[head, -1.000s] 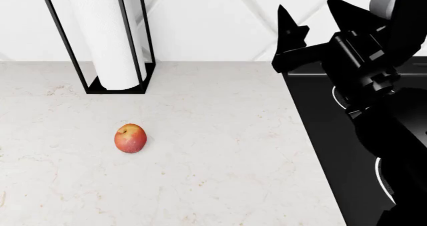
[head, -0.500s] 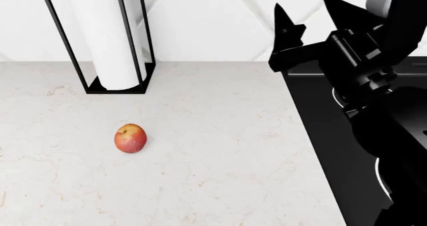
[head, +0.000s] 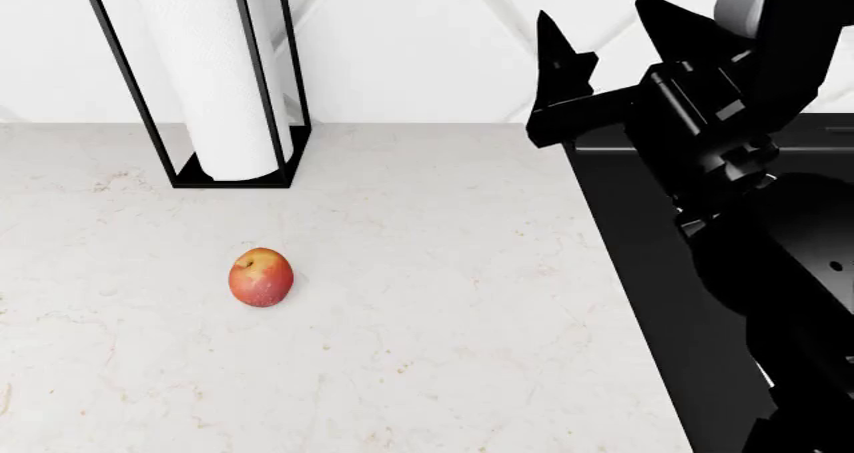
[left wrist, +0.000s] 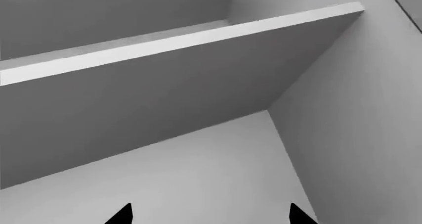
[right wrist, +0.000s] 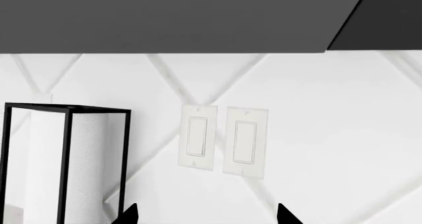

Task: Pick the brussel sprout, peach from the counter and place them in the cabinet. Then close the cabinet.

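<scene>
The peach [head: 262, 277], red with a yellow blush, lies on the white marble counter [head: 441, 303] at left of centre. My right gripper [head: 597, 13] is open and empty, held high at the back right, far from the peach. In the right wrist view it [right wrist: 207, 214] faces the back wall. My left gripper [left wrist: 209, 214] is open and empty; only its two dark fingertips show, and it points into the grey cabinet, below a shelf [left wrist: 178, 41]. The left gripper is out of the head view. The brussel sprout shows in no view.
A paper towel roll in a black wire stand [head: 227, 83] is at the back left. A black stovetop [head: 641, 233] borders the counter on the right, under my right arm. Two wall switches [right wrist: 224, 140] sit on the backsplash, below a dark cabinet underside [right wrist: 165, 16].
My right gripper has shifted slightly left. The peach has not moved.
</scene>
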Controlling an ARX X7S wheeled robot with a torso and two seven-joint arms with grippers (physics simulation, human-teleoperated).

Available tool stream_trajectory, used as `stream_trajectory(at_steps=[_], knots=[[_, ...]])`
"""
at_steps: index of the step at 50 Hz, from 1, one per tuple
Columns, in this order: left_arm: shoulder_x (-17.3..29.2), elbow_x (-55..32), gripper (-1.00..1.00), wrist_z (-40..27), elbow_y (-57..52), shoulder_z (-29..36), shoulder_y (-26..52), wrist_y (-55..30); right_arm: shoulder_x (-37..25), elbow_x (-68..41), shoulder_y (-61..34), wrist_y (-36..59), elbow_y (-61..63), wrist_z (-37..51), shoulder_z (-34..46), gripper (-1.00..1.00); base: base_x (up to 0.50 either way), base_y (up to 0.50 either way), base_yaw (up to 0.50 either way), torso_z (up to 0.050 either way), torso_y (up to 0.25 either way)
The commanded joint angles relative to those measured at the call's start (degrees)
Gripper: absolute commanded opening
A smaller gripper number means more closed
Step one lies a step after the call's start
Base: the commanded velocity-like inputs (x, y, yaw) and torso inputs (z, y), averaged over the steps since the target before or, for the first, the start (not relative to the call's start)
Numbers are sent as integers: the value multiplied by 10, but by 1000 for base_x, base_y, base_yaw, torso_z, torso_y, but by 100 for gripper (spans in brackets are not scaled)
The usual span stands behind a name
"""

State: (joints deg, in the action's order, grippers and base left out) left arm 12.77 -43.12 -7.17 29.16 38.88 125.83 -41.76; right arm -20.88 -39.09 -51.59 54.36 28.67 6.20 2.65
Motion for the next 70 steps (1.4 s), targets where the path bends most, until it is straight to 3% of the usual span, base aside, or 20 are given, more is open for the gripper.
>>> stream_trajectory(at_steps=[1, 25, 43, 56, 70], knots=[[42, -33, 100, -4, -150, 3, -36, -43, -1, -2, 1, -1, 1, 2, 3, 100, 0, 0, 0, 0, 0], [97, -98, 100, 48, -371, -13, -121, -1, -6, -2, 10, -11, -1, 3, 6, 100, 0, 0, 0, 0, 0], [115, -146, 100, 85, -453, -14, -168, 12, -7, -2, 17, -19, -3, 5, 8, 100, 0, 0, 0, 0, 0], [132, -233, 100, 78, -483, -42, -199, -8, -9, -5, 18, -21, -4, 7, 9, 100, 0, 0, 0, 0, 0], [153, -369, 100, 14, -527, -70, -249, -45, -14, -8, 20, -22, -3, 8, 8, 100, 0, 0, 0, 0, 0]])
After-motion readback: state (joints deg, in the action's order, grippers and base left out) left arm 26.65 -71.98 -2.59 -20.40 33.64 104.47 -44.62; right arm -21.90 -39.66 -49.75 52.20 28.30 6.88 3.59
